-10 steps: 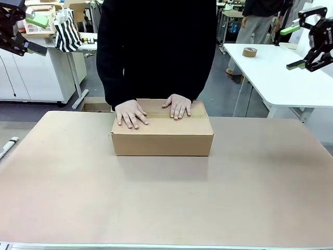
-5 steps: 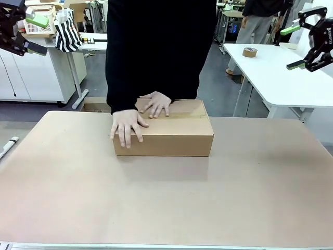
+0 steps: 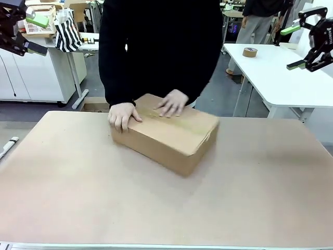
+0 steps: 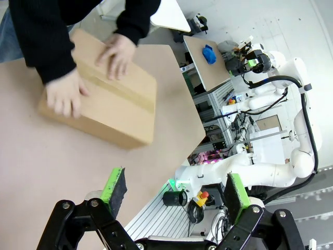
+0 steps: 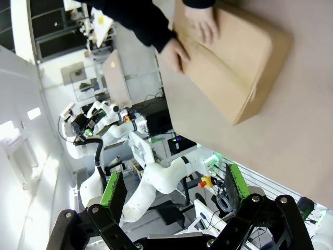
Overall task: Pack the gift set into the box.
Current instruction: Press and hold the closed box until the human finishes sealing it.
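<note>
The brown cardboard box point(image 3: 169, 134) lies on the table with its flaps shut, turned at an angle. A person in a black top has both hands point(image 3: 123, 114) on its top and far left edge. The box point(image 4: 112, 101) also shows in the left wrist view and the box point(image 5: 237, 62) in the right wrist view, hands on it in each. The gift set is hidden. My left gripper point(image 3: 28, 34) hangs open at the upper left, high above the table. My right gripper point(image 3: 301, 44) hangs open at the upper right. Both hold nothing.
The tan table point(image 3: 156, 208) is bare in front of the box. A white side table point(image 3: 276, 78) at the right carries a roll of tape point(image 3: 250, 52). A white basket point(image 3: 39, 26) and a striped bag point(image 3: 67, 34) stand behind at the left.
The person has turned the box clockwise on the table, so one corner now points toward me. Their hands shifted along its top. Both grippers have stayed still.
</note>
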Robot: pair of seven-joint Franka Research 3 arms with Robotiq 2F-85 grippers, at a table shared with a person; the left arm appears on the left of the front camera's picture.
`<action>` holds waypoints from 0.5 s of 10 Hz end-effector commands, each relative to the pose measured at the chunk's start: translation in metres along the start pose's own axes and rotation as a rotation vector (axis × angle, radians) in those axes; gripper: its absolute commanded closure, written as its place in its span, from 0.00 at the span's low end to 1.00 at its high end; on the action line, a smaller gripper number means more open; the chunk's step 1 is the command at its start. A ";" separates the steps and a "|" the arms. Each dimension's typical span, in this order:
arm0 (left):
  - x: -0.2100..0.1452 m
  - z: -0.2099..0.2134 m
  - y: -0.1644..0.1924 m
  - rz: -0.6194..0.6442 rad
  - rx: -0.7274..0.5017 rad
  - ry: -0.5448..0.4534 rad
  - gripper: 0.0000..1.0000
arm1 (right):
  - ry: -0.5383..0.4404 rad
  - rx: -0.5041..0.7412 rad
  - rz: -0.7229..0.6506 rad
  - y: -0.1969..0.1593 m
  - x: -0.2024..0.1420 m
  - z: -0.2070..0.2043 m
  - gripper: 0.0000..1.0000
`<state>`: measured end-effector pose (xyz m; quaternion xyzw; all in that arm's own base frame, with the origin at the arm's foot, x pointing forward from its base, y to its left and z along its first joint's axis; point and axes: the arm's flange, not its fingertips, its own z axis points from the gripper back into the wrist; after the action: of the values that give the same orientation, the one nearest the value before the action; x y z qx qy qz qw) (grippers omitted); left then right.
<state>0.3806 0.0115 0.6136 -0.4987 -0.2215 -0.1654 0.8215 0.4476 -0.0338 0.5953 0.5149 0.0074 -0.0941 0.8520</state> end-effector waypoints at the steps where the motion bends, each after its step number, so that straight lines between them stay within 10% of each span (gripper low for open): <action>1: -0.002 -0.002 -0.001 -0.002 -0.016 -0.011 0.00 | 0.007 -0.006 -0.002 0.000 -0.002 0.000 0.00; 5: -0.002 -0.002 -0.001 -0.002 -0.016 -0.011 0.00 | 0.007 -0.006 -0.002 0.000 -0.002 0.000 0.00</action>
<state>0.3806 0.0115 0.6136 -0.4987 -0.2215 -0.1654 0.8215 0.4476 -0.0339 0.5953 0.5149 0.0074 -0.0941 0.8520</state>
